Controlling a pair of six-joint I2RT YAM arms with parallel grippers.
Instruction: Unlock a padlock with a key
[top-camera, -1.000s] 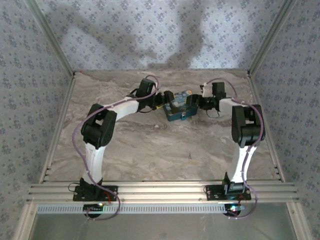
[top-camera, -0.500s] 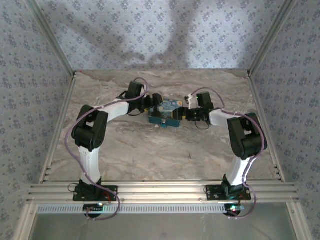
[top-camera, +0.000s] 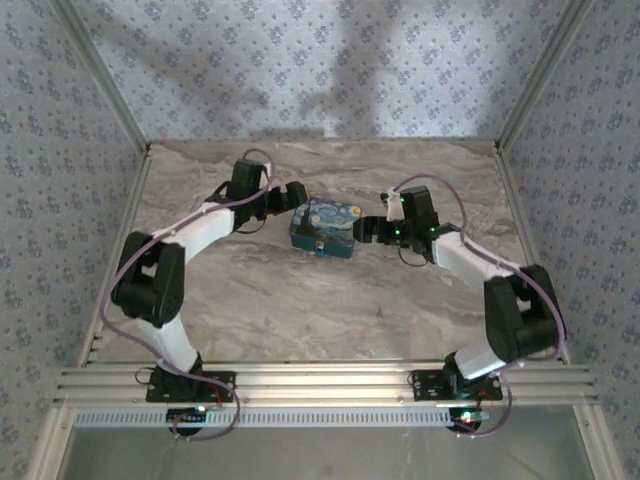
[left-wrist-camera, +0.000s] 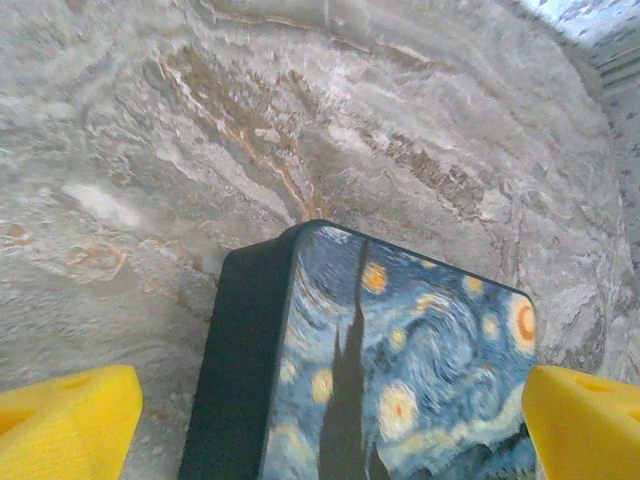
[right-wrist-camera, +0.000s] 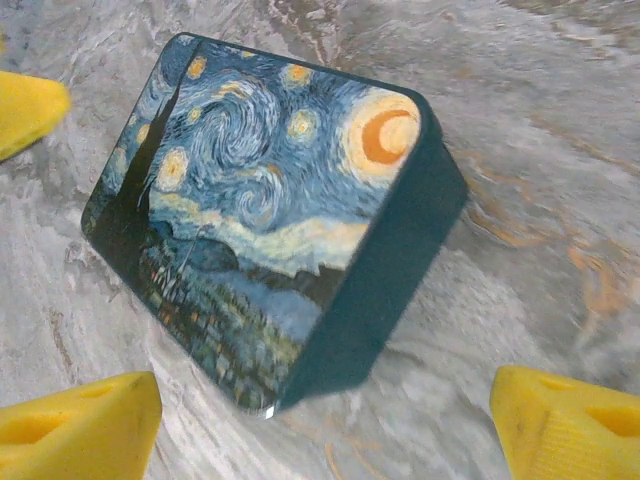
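The blue-and-yellow swirl-painted box (top-camera: 322, 226) lies on the marble table between my two grippers. A small bluish-silver bit that looks like the padlock (top-camera: 321, 250) sits at the box's near edge, too small to see how it hangs. The key (top-camera: 380, 312) is a dark speck alone on the table, nearer the arm bases. My left gripper (top-camera: 296, 210) is open, and its yellow fingers (left-wrist-camera: 62, 422) straddle the box's left end (left-wrist-camera: 400, 370). My right gripper (top-camera: 362, 232) is open too, its fingers (right-wrist-camera: 80, 428) apart from the box's corner (right-wrist-camera: 330, 330).
Patterned walls and aluminium frame posts (top-camera: 110, 110) close the table on three sides. A rail (top-camera: 320, 380) with both arm bases runs along the near edge. Bare marble (top-camera: 300, 310) lies between the box and the rail.
The box has slid left and a little nearer, with both grippers moving along at its two ends. The left jaws have spread a bit wider.
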